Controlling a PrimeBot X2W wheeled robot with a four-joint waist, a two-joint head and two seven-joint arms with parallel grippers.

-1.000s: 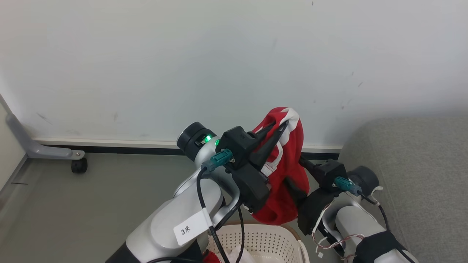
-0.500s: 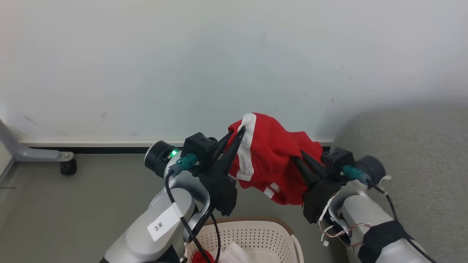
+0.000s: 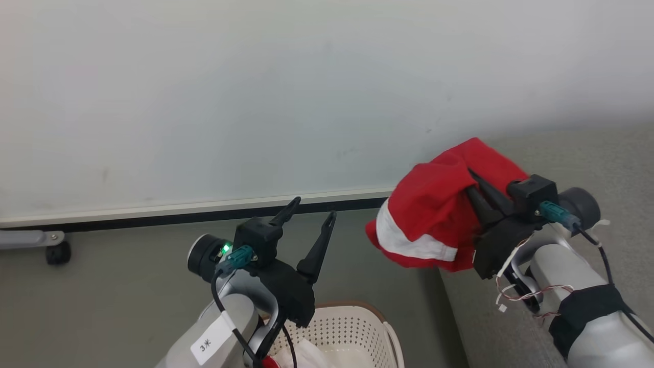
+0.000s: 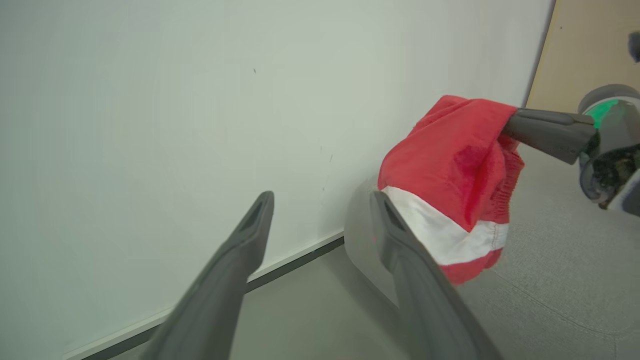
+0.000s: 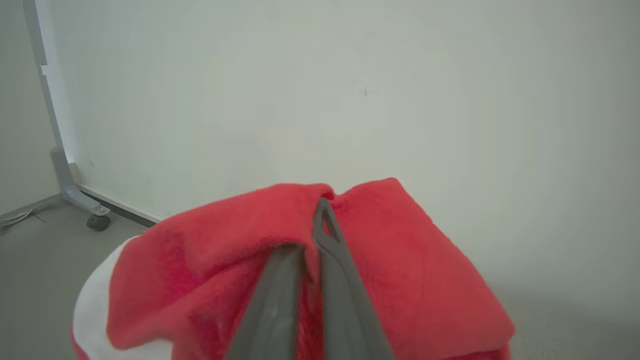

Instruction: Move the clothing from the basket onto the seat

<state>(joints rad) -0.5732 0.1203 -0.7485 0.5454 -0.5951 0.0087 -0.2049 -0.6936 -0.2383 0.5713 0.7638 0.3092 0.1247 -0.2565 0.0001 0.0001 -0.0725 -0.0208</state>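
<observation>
Red fabric with a white band, the shorts (image 3: 429, 220), is held bunched between the two dark fingers of the right gripper (image 3: 472, 179), whose jaws are pressed almost together on a fold of the cloth. In the right wrist view the material is seen draped to both sides of the closed fingers. The garment is carried in the air at the left end of the grey sofa (image 3: 587, 153), close to the pale wall (image 3: 255, 102). Its lower hem hangs by the sofa's rounded edge, though whether the two touch cannot be told. The left gripper (image 3: 312, 210) is held well apart from the shorts, with its fingers spread wide and nothing held between them, their tips directed toward the wall. Below the left arm, at the bottom of the head view, the cream perforated basket (image 3: 357, 327) is set on the grey floor (image 3: 127, 276). Inside it some white and red clothing (image 3: 301, 353) can be made out, partly hidden by the arm. A small black castor (image 3: 57, 253) is seen by the skirting at the far left.
</observation>
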